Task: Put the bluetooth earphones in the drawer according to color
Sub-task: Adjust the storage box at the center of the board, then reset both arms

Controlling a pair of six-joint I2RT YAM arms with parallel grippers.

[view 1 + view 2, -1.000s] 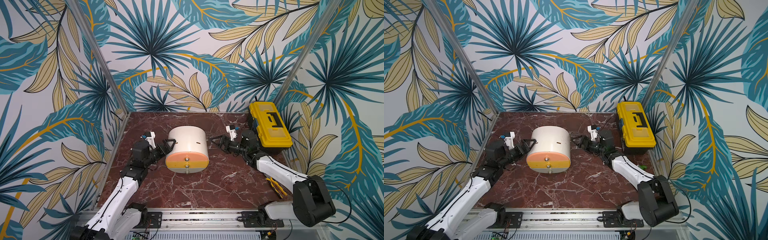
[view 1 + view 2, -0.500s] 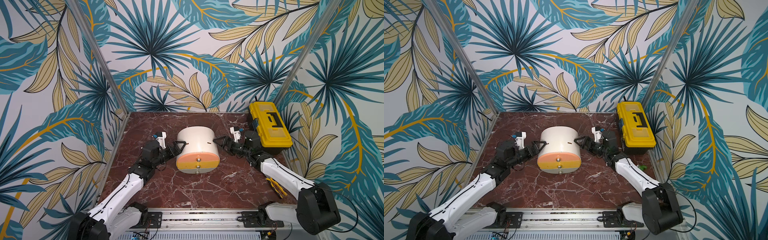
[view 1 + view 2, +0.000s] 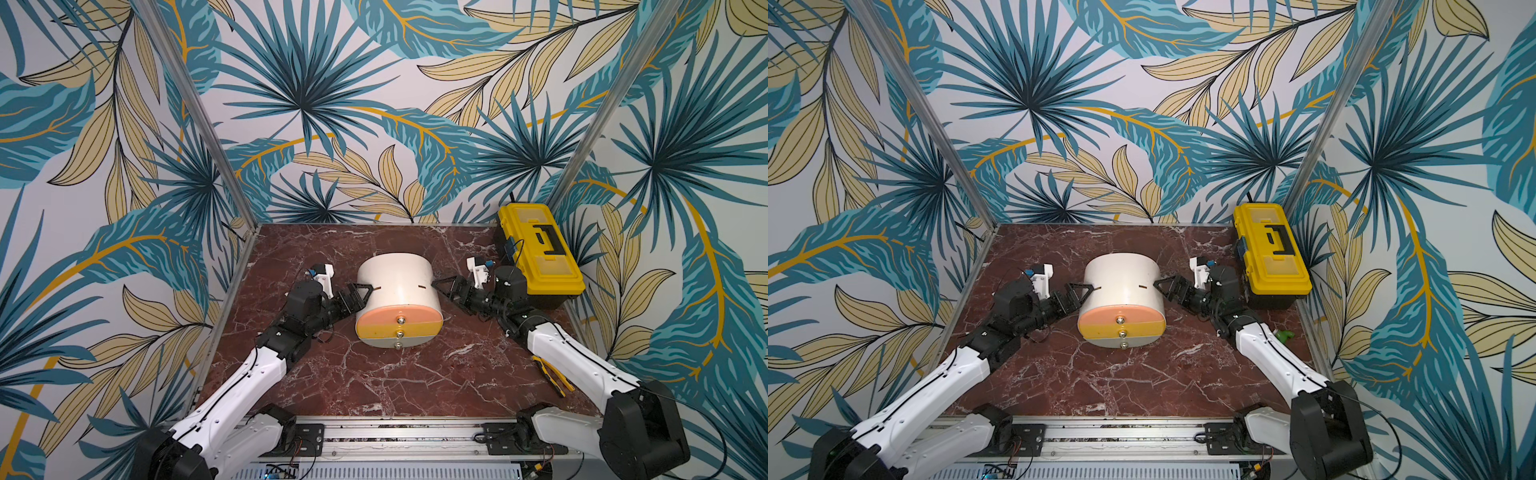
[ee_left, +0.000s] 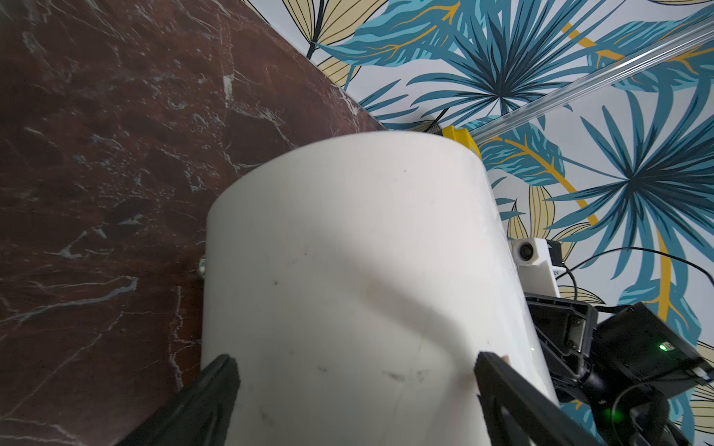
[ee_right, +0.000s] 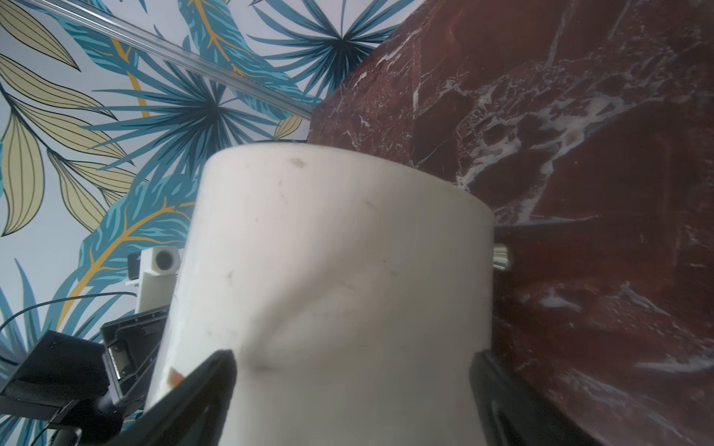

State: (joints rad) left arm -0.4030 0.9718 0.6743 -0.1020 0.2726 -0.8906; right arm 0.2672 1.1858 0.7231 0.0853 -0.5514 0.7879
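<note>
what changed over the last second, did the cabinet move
The drawer cabinet slid toward the robot's right, nearer the yellow toolbox. The left claw followed against its side, that arm reaching further out. The right claw now sits at the opposite side. Nothing was gripped: both claws are open. The toolbox and pliers stayed put.

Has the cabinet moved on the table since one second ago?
Yes. The cabinet has shifted sideways, closer to the yellow toolbox that stands fixed in the corner.
</note>
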